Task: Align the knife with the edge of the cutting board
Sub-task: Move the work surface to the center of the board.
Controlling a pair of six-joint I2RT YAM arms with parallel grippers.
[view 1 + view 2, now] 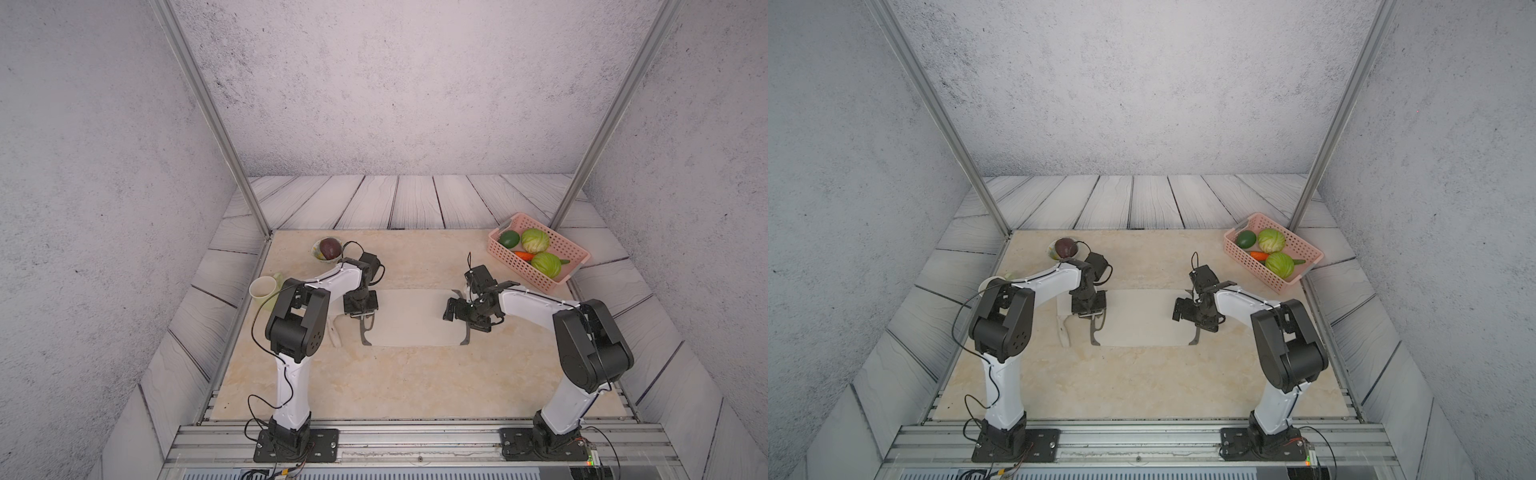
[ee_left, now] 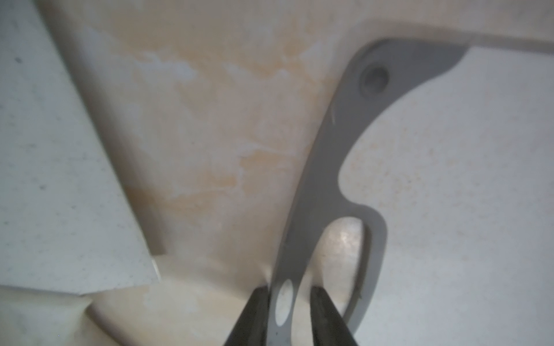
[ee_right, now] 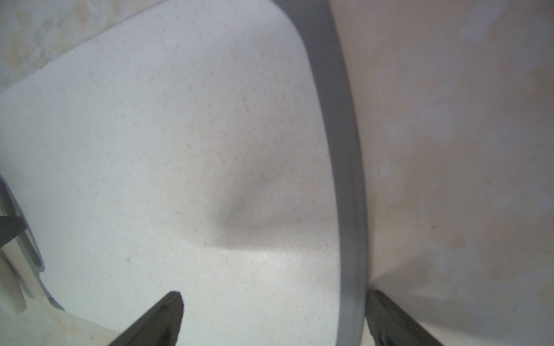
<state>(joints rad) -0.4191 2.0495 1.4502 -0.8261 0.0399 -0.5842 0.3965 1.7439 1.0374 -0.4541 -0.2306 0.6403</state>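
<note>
**Fig.** The cutting board (image 1: 411, 318) lies mid-counter (image 1: 374, 382). The knife (image 1: 335, 334) lies flat just left of it, with a strip of bare counter between and its blade partly under the left arm. The left pincer (image 2: 289, 289) stands narrowly parted astride the board's left trim, one finger in the handle slot. The right pincer (image 3: 274, 293) gapes wide across the right trim, gripping nothing. Hazards: a finger snagging the slot on lift-off would probably drag the board askew, and the flat blade may swivel or slip if nudged off-centre.
</note>
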